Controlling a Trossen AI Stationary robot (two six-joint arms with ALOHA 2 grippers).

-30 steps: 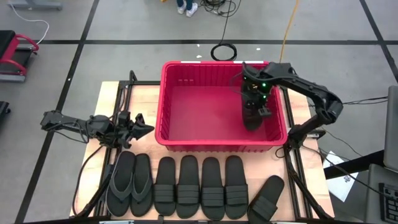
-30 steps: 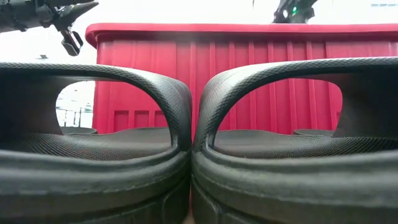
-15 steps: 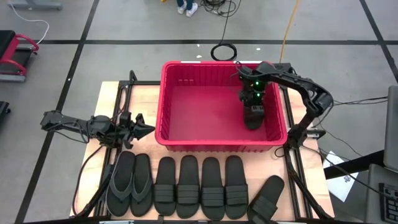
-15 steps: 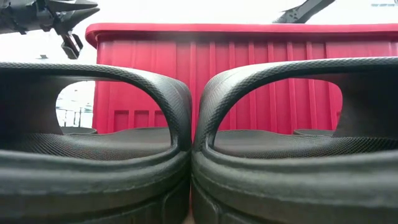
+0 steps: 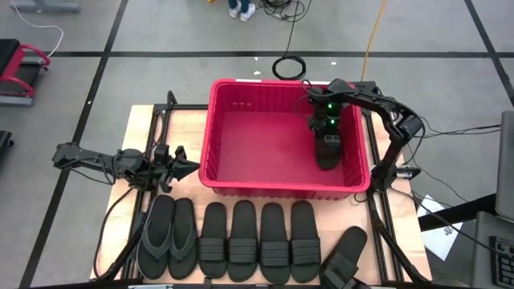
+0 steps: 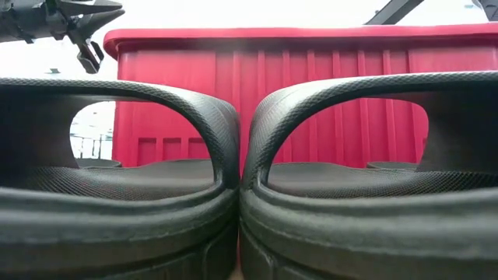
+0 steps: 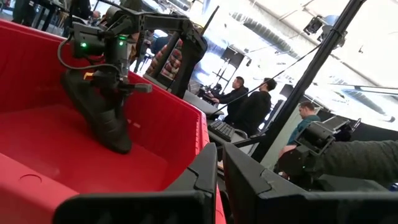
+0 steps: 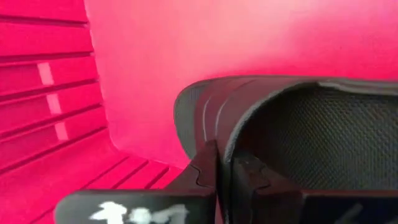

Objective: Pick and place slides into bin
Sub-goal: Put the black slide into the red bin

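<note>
right gripper [image 5: 329, 141]: clamped on strapped slide [image 5: 328, 152], tilted, at bin's [image 5: 241, 86] 3 o'clock wall.
risk: slide could prop against wall on release.
left gripper [image 5: 178, 167]: nearly closed, empty, waiting at bin's 9 o'clock.

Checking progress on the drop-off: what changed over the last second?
The right gripper, shut on a slide, moved lower and closer to the far right wall of the bin. The left gripper and the seven slides in the row stayed put.

A pale wooden table [image 5: 186, 128] carries a big red bin [image 5: 241, 181] at its far middle. Along the near edge lie seven black sandals: two flip-flops [image 5: 167, 236] leftmost, four strapped slides [image 5: 258, 241] abreast, another slide [image 5: 345, 255] askew at the right corner.
</note>
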